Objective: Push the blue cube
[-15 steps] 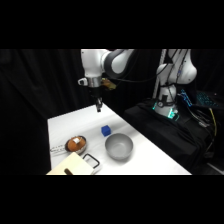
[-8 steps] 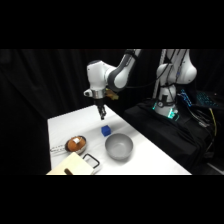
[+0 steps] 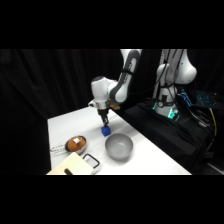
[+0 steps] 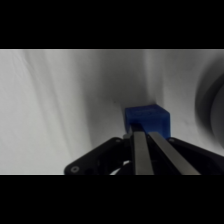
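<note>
The blue cube (image 3: 106, 131) sits on the white surface (image 3: 65, 122), near the middle, with the grey metal bowl (image 3: 119, 146) just beside it at about four o'clock in the side view. Your pincer (image 3: 105, 123) has its tips right at the cube's upper far edge, so you are at the contact step: approach done, push about to start or just starting.

In the wrist view the cube (image 4: 146, 120) lies directly ahead of the pincer (image 4: 146, 150), at twelve o'clock. The two fingers (image 4: 140, 152) are pressed together with no gap showing, so the pincer is clenched and empty, which suits pushing with a blunt tip.

Whether the tips touch the cube or hang just above it, you cannot tell from either view. Judge the next move like this: get the tips low enough to bear on the cube's side, not its top, then drive level. Mind the bowl; pushing toward it would jam the cube against its rim.
</note>
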You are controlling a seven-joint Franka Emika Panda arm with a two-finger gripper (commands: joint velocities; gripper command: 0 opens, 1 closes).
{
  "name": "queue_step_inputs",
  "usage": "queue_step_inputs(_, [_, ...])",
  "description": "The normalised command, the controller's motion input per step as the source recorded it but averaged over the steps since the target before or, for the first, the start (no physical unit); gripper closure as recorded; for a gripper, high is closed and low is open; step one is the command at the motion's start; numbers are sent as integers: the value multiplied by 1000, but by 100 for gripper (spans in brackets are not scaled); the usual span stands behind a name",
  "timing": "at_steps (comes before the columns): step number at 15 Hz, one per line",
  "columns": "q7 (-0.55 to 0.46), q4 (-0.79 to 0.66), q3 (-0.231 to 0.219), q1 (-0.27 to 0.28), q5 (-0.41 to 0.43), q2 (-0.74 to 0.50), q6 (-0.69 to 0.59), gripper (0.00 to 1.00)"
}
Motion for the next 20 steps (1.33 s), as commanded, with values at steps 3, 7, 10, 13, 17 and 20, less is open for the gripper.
queue_step_inputs(3, [-126,34,92,-92,83,99,122,99])
queue_step_inputs(7, [12,-110,-36,41,-111,-376,-182,99])
queue_step_inputs(10, [22,-78,-51,61,-121,-622,-503,99])
queue_step_inputs(13, [-6,113,-50,62,-109,-509,-727,73])
queue_step_inputs(17, [-17,208,-46,67,-95,-350,-596,53])
queue_step_inputs(20, [-1,239,-44,72,-123,-223,-455,27])
